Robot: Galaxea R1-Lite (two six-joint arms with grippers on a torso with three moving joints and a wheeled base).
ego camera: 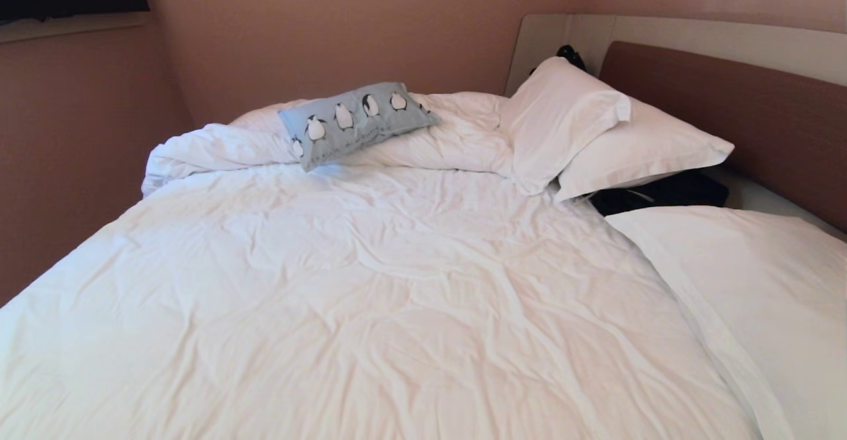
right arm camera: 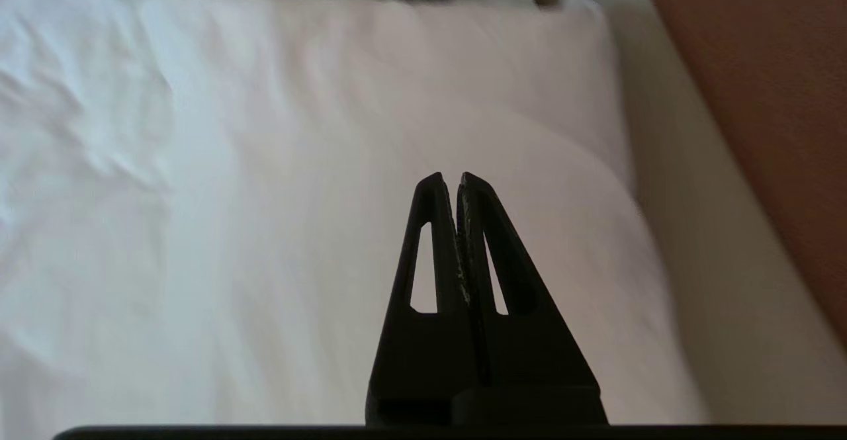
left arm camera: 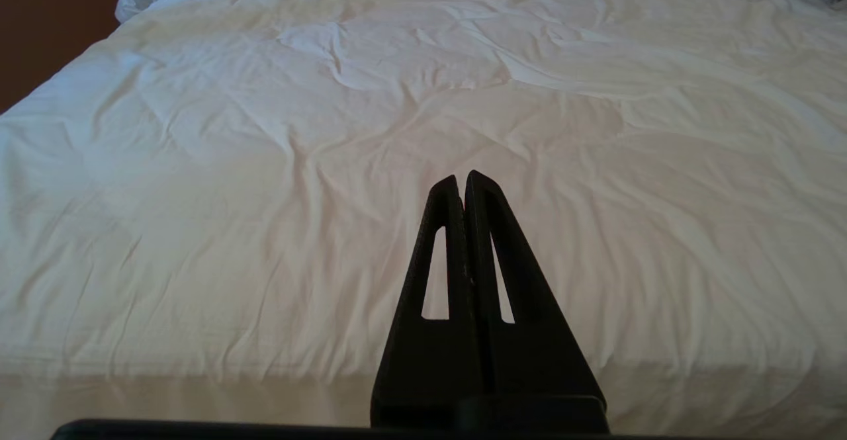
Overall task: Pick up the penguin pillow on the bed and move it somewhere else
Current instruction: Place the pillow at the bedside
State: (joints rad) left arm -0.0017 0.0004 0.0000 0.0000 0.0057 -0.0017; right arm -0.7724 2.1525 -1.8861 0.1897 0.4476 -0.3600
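Note:
The penguin pillow (ego camera: 357, 122), light blue with a row of black-and-white penguins, leans on the bunched duvet at the far side of the bed (ego camera: 370, 294). No arm shows in the head view. My left gripper (left arm camera: 462, 178) is shut and empty above the near part of the white duvet (left arm camera: 331, 162). Shut and empty too, my right gripper (right arm camera: 448, 180) hovers over a large white pillow (right arm camera: 397, 129) by the headboard side. Neither wrist view shows the penguin pillow.
Two white pillows (ego camera: 595, 129) are stacked against the brown headboard (ego camera: 741, 109), a third (ego camera: 748, 281) lies nearer on the right. A dark item (ego camera: 662, 192) sits between them. Walls close in behind and to the left.

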